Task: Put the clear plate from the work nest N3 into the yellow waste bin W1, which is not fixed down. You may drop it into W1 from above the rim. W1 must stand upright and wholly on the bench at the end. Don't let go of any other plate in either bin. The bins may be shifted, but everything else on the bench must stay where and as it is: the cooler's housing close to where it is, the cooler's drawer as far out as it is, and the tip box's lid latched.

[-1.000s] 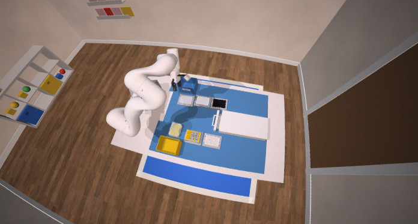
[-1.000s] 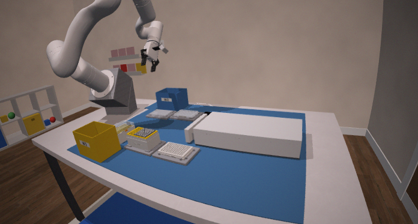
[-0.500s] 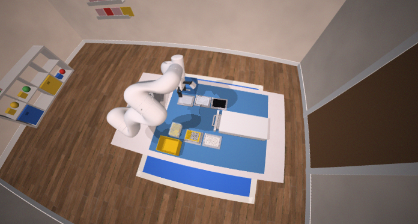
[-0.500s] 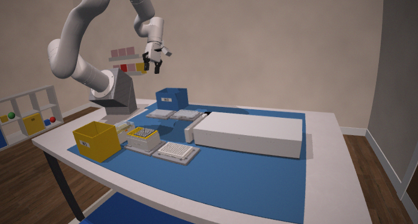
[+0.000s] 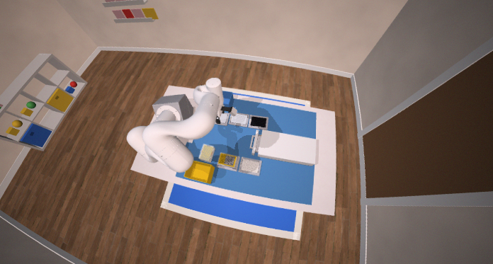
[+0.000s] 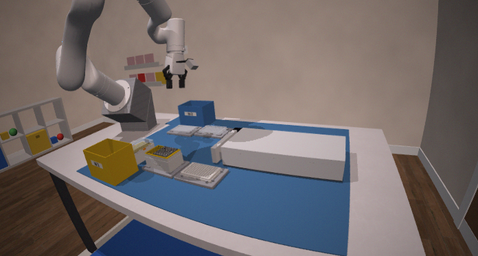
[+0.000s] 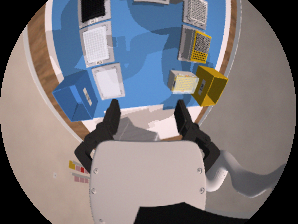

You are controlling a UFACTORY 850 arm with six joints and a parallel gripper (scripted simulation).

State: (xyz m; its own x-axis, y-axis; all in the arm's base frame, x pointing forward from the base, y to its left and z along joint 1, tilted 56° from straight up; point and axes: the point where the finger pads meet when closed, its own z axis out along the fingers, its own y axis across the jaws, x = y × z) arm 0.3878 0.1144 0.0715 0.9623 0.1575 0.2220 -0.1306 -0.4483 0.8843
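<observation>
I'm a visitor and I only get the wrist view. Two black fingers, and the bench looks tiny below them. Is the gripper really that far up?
Observer: Yes. In the exterior view the gripper hangs open, high above the blue bin, and touches nothing.
Operator: Which box is W1? I see no writing.
Observer: The yellow bin. The exterior view shows a W1 label on its side. It stands at the near left corner of the blue mat.
Operator: Is anything in it?
Observer: The top view looks down into it, and only its yellow floor shows.
</observation>
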